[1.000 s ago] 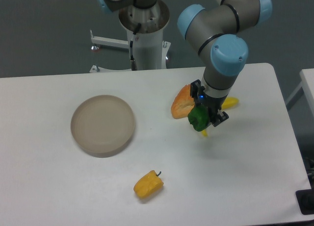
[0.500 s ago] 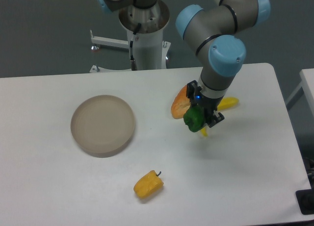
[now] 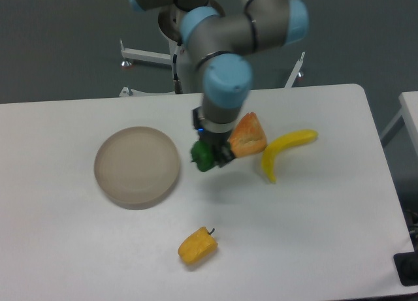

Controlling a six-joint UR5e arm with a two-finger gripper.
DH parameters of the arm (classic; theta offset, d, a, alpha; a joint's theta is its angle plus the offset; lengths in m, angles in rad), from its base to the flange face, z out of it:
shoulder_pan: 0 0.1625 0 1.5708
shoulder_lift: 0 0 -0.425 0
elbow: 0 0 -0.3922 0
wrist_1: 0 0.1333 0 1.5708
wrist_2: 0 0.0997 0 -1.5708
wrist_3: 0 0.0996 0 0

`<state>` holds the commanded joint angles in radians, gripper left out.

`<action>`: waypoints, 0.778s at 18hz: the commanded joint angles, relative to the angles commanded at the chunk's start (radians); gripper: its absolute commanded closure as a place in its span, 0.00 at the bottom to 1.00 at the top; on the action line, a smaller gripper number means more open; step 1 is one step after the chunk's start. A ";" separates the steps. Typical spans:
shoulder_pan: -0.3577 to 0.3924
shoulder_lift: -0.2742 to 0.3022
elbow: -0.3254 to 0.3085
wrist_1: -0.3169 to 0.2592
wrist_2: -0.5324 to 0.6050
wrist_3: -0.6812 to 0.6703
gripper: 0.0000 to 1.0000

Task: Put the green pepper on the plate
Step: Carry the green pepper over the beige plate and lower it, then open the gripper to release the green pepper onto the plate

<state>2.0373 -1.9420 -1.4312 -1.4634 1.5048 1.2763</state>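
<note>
The green pepper (image 3: 203,157), small and glossy dark green, hangs above the white table in my gripper (image 3: 210,156), whose fingers are shut on it. It sits just right of the plate (image 3: 136,165), a round beige-grey dish lying flat on the left half of the table. A narrow gap of table shows between the pepper and the plate's right rim. The gripper's black fingers are partly hidden behind the pepper and the wrist.
An orange-red wedge of food (image 3: 247,136) lies right beside the gripper. A yellow banana (image 3: 283,151) curves to its right. The yellow pepper (image 3: 197,245) rests near the front of the table (image 3: 326,236). The arm's base post (image 3: 194,59) stands at the back.
The arm has swung left, carrying the green pepper from beside the banana to just right of the plate. The wedge and banana, partly covered before, now show fully.
</note>
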 joint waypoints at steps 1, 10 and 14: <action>-0.012 -0.003 0.002 0.002 -0.005 -0.002 0.90; -0.091 -0.052 -0.106 0.190 -0.095 -0.066 0.65; -0.114 -0.052 -0.120 0.218 -0.110 -0.084 0.24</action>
<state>1.9236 -1.9942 -1.5509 -1.2456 1.3944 1.1919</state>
